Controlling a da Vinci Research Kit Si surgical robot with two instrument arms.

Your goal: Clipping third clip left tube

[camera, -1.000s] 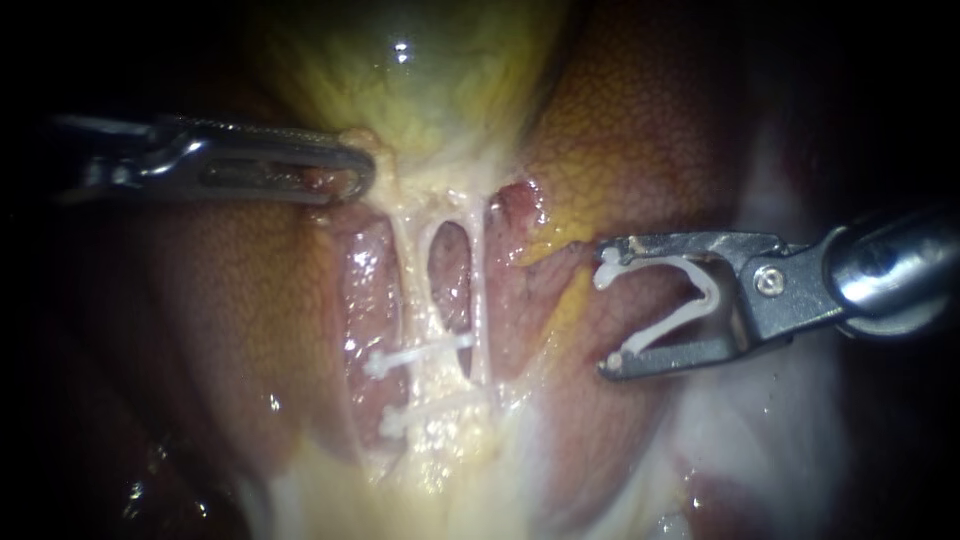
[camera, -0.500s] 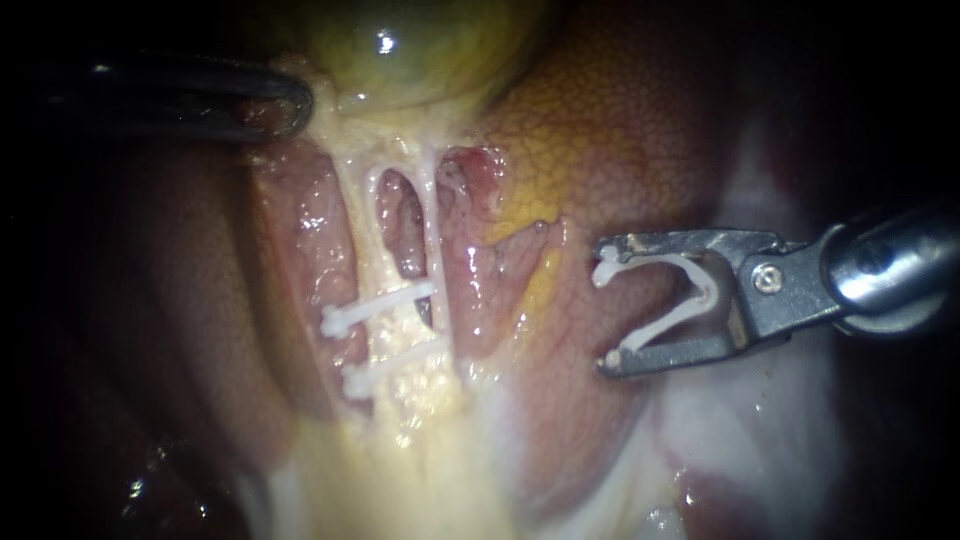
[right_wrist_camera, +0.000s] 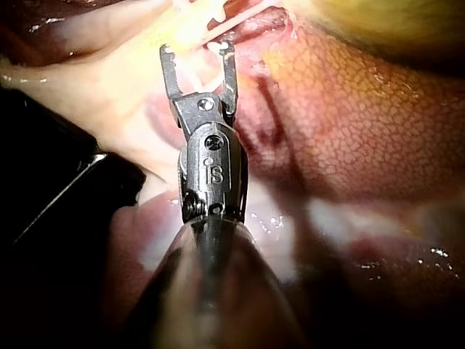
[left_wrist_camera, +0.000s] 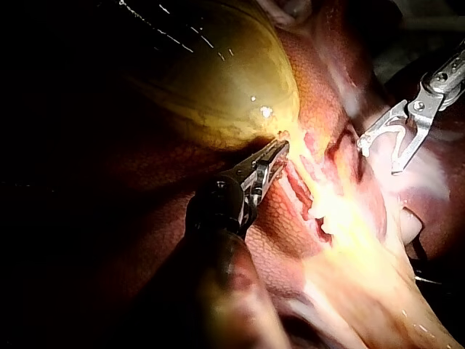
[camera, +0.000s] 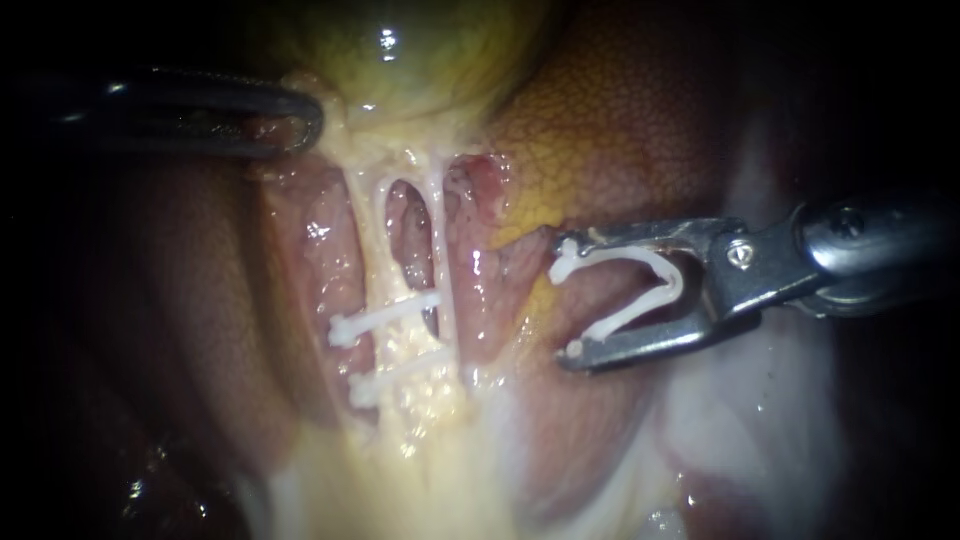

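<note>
In the endoscope view two pale tubes run down from the gallbladder [camera: 420, 50]: the left tube [camera: 365, 235] and the right tube [camera: 440, 250]. Two white clips, an upper clip [camera: 385, 318] and a lower clip [camera: 395, 370], lie across them low down. My left instrument [camera: 295, 122] is shut on tissue at the gallbladder's neck and holds it up and to the left; the left wrist view shows the same grip [left_wrist_camera: 275, 156]. My right instrument [camera: 565, 300] stands right of the tubes, clear of them. Its jaws are spread wide around an open white clip [camera: 655, 275].
Mottled orange-brown liver [camera: 620, 120] lies at the upper right, and darker liver [camera: 200, 300] on the left. Pink raw tissue [camera: 490, 280] lies between the tubes and the right instrument. Pale fatty tissue [camera: 430, 470] spreads below the clips.
The left instrument has pulled the gallbladder's neck and the tubes up and to the left. The right instrument, with its open clip, has then moved left, closer to the tubes.
</note>
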